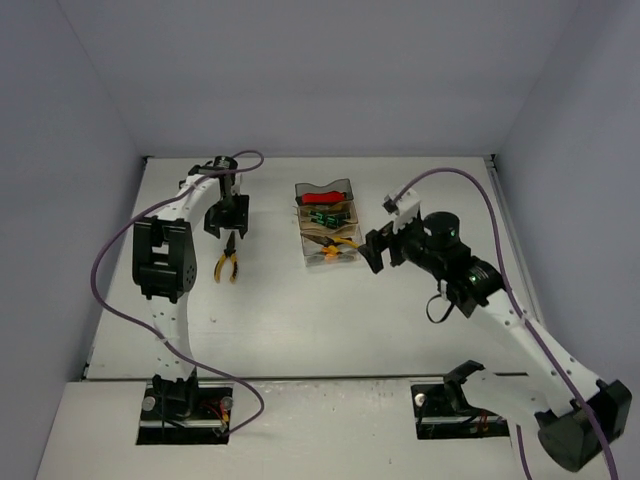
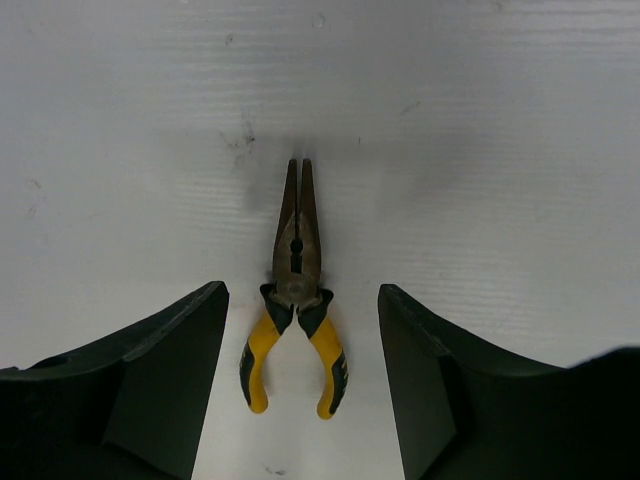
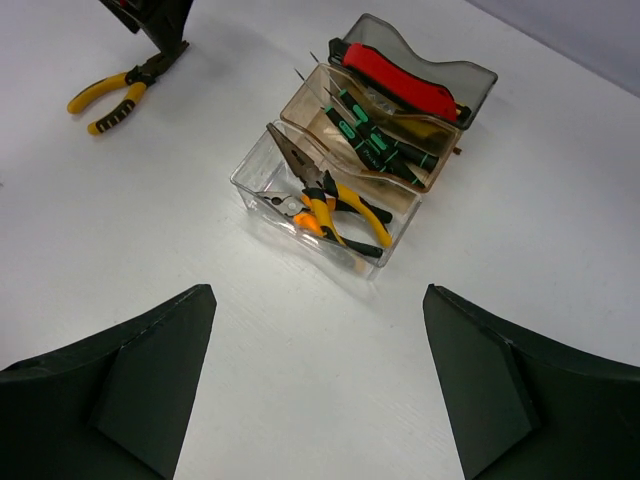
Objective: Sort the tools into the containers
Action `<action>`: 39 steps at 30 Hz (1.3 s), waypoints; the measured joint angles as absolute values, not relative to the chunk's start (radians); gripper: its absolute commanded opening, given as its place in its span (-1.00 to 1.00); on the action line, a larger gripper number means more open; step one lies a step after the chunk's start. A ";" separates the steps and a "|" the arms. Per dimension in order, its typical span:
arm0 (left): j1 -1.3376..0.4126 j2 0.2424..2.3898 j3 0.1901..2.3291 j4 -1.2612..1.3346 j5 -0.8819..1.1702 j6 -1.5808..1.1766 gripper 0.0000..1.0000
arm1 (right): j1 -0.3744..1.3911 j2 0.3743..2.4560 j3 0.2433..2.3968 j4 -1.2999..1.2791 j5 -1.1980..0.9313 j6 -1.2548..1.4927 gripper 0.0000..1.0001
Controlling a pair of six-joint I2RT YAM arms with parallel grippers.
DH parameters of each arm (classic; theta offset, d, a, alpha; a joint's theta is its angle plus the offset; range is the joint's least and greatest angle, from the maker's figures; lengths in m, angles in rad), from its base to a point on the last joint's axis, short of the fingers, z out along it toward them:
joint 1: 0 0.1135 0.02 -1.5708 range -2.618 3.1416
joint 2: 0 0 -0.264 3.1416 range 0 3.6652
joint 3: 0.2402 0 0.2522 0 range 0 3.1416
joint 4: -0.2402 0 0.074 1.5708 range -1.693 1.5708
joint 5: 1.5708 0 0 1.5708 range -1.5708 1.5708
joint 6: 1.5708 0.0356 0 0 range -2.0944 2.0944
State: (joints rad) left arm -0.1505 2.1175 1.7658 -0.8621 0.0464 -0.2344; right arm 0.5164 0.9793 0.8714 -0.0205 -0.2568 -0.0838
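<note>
Your left pincer [image 1: 228,222] hangs open right over the one loose yellow-handled pliers [image 2: 297,290] on the desk [image 1: 300,320], jaws set to straddle them, while your right pincer [image 3: 318,298] hovers open near the clear bin [image 3: 285,228], which holds matching pliers.

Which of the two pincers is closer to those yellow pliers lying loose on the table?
Left. The left pincer hangs open directly over the yellow pliers. The right pincer, also open, is across the table, beyond the bins.
</note>
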 measured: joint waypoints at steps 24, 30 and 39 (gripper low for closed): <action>-0.142 2.183 1.750 -0.914 0.084 -0.260 -1.00 | 0.518 0.833 0.776 -0.047 -0.243 -0.029 0.67; -0.146 2.029 1.653 -0.861 0.163 -0.328 -1.00 | 0.518 0.816 0.775 -0.049 -0.232 -0.029 0.67; -0.221 1.549 1.454 -0.543 0.304 -0.483 -1.00 | 0.518 0.799 0.766 -0.050 -0.210 -0.028 0.68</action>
State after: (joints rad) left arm -0.2210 1.5493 1.4541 -0.5431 0.3038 -0.4834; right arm 0.5179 0.7987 0.7657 -0.0495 -0.2103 -0.0275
